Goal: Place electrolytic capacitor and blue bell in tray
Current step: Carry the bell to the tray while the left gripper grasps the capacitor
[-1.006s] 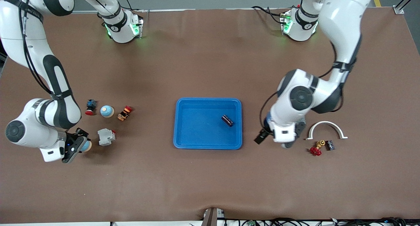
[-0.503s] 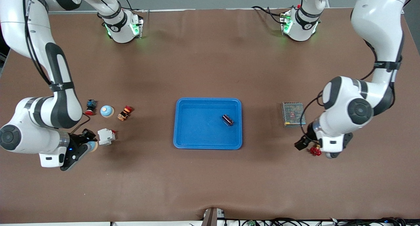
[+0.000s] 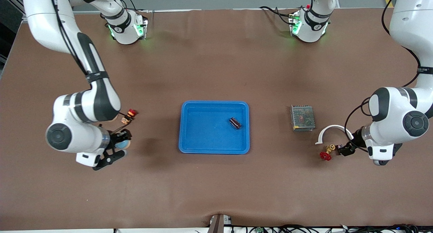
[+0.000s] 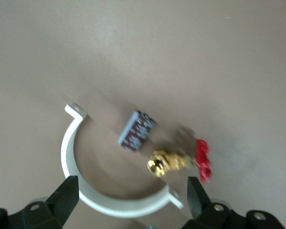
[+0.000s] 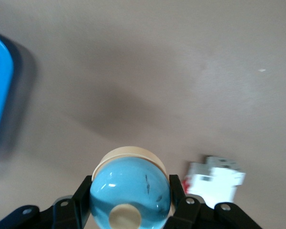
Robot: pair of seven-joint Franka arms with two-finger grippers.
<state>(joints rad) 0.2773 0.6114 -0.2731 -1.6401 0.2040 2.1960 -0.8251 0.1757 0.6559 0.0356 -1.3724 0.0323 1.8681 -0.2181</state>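
- The right gripper grasps the blue bell, up over the bare table toward the right arm's end.
- The capacitor lies in the tray.
- The left gripper, fingers spread and empty, hangs over a white bracket.

The left gripper is hanging over the brown table, fingers spread wide. A white arched bracket is lying between them. Inside its curve a small dark block is sitting, possibly a component. Just beside it a brass valve with a red handle is lying.
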